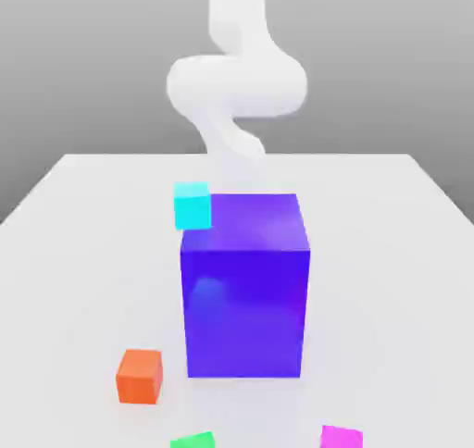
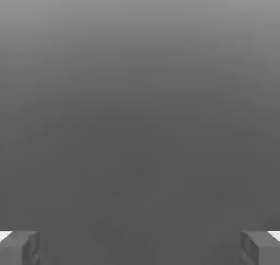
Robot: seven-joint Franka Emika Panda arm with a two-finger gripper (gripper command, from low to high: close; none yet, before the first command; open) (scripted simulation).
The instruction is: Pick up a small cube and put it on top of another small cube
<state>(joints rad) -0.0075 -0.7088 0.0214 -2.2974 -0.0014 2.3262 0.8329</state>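
The gripper is spread wide open; nothing is held btwn its fingertips. In the exterior view, the small pink cube is seen at the near edge of the white table, w/ a green cube and orange cube near. A big blue-purple block is set mid-table, a cyan cube on top of it. Gray room behind.

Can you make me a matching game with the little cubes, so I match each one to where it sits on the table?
Things:
1. small cyan cube
2. small orange cube
3. small green cube
4. small magenta-pink cube

Places (exterior view):
A. at the bottom edge, right of the big blue-purple block
B. at the bottom edge, just left of the middle
C. on top of the big block, at its left edge
D. on the white table, left of the big block's base

Pairs: 1-C, 2-D, 3-B, 4-A
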